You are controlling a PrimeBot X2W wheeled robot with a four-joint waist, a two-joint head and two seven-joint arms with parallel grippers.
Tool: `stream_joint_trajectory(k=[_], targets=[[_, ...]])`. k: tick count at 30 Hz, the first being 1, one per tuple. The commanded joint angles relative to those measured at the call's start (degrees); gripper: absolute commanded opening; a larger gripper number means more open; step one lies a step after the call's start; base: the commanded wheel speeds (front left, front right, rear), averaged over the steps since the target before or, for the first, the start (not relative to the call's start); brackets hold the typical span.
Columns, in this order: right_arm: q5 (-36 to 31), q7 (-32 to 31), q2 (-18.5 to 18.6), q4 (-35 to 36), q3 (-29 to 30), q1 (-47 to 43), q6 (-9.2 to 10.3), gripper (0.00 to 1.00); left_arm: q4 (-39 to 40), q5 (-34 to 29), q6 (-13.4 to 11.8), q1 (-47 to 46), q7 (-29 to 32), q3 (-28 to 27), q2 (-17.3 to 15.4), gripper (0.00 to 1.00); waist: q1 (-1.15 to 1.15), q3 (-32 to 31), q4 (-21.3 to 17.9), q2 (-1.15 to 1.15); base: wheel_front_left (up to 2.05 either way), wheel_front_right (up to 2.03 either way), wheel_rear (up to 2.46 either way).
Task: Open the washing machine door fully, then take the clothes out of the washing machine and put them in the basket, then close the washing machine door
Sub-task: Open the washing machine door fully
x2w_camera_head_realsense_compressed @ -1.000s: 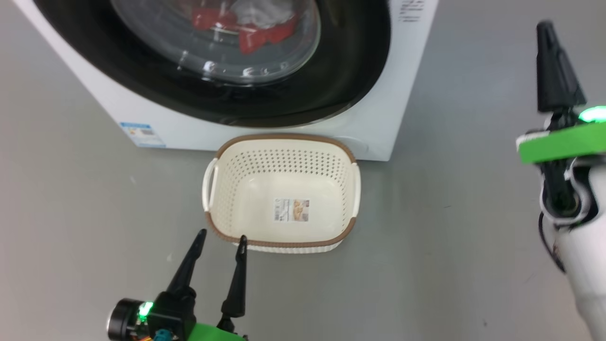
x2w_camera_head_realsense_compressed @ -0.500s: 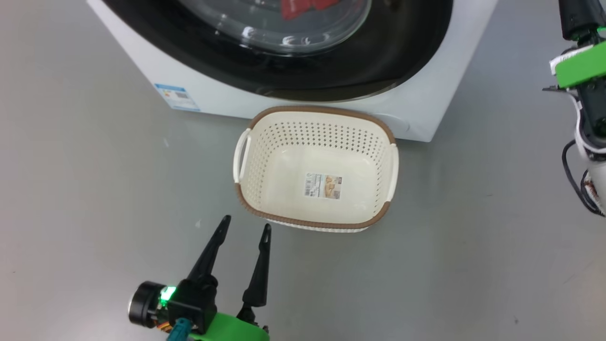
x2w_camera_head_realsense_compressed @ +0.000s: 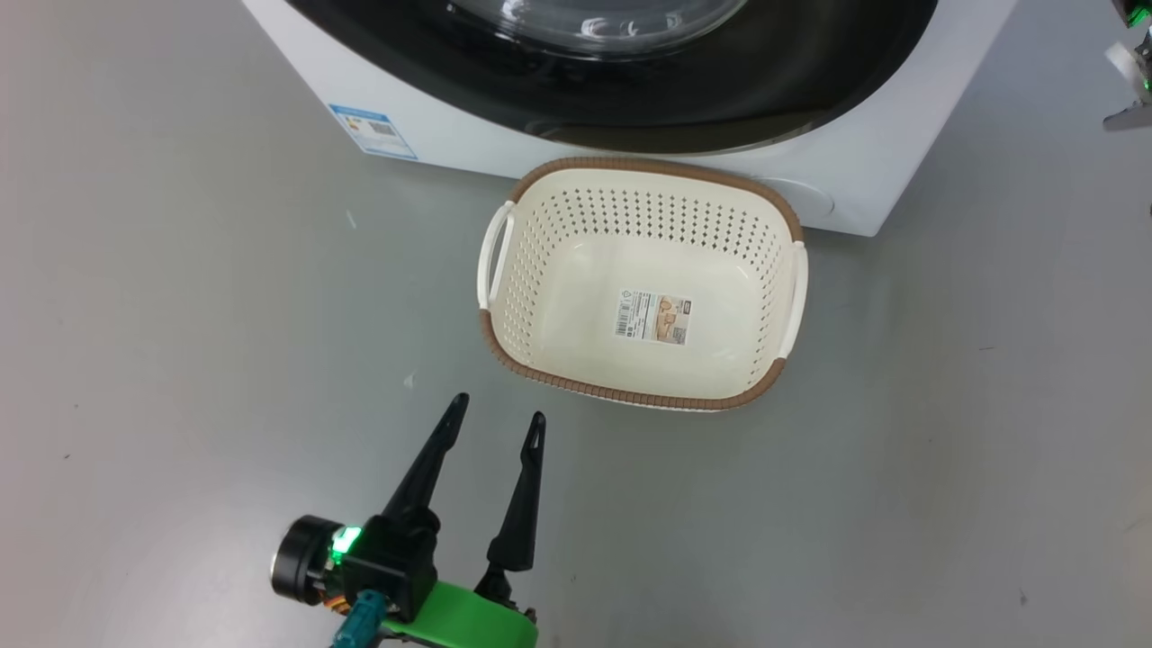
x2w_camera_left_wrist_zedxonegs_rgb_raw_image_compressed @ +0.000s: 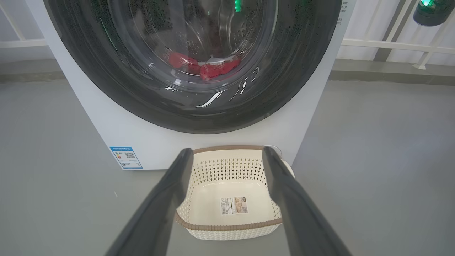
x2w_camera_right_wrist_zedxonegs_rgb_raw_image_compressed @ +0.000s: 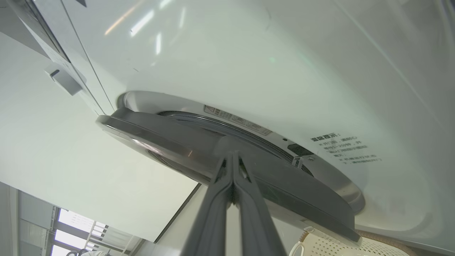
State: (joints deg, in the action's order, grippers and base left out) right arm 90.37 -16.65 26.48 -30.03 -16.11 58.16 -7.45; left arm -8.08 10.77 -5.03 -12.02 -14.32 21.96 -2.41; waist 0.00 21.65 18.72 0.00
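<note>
The washing machine [x2w_camera_head_realsense_compressed: 900, 171] is white, and its door [x2w_camera_head_realsense_compressed: 810, 81] has a glossy black rim. In the right wrist view the door [x2w_camera_right_wrist_zedxonegs_rgb_raw_image_compressed: 160, 135] stands a little off the machine's front [x2w_camera_right_wrist_zedxonegs_rgb_raw_image_compressed: 249, 53]. My right gripper [x2w_camera_right_wrist_zedxonegs_rgb_raw_image_compressed: 233, 153] is shut, its tips at the door's edge. Red clothes [x2w_camera_left_wrist_zedxonegs_rgb_raw_image_compressed: 213, 69] lie behind the door glass [x2w_camera_left_wrist_zedxonegs_rgb_raw_image_compressed: 142, 103]. The cream basket [x2w_camera_head_realsense_compressed: 576, 234] sits on the floor against the machine with only a sticker inside. My left gripper [x2w_camera_head_realsense_compressed: 498, 409] hangs open just short of the basket's near left corner, with nothing between its fingers.
A blue label [x2w_camera_head_realsense_compressed: 373, 130] marks the machine's lower left front. Bare grey floor spreads left, right and in front of the basket. A white railing [x2w_camera_left_wrist_zedxonegs_rgb_raw_image_compressed: 391, 44] runs behind the machine. A piece of my right arm [x2w_camera_head_realsense_compressed: 1132, 72] shows at the top right.
The head camera has moved, so machine, basket and left gripper sit higher and further right in the picture. My right arm has slid off the top right corner.
</note>
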Motion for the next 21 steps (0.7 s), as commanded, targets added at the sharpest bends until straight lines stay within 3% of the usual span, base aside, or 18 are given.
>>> stream_joint_trajectory(k=[1,10,21], targets=[[0.5,-0.6,0.3,1.0,0.1,1.1,-0.03,0.00,1.3,0.4,-0.3,-0.9,-0.7,-1.4,-0.5,1.00,0.00,0.5,0.5,0.00,0.00,0.00,0.00],[3.5,-9.3,0.4,-4.3,-0.2,6.5,-0.03,0.00,1.3,1.6,-0.8,-2.0,-0.7,0.8,-0.5,1.00,0.00,2.2,1.9,0.00,0.00,0.00,0.00],[4.0,-14.3,0.7,-7.3,-0.2,10.6,-0.03,0.00,1.8,2.9,-1.6,-3.0,-0.7,3.1,-0.5,1.00,0.00,3.9,4.0,0.00,0.00,0.00,0.00]])
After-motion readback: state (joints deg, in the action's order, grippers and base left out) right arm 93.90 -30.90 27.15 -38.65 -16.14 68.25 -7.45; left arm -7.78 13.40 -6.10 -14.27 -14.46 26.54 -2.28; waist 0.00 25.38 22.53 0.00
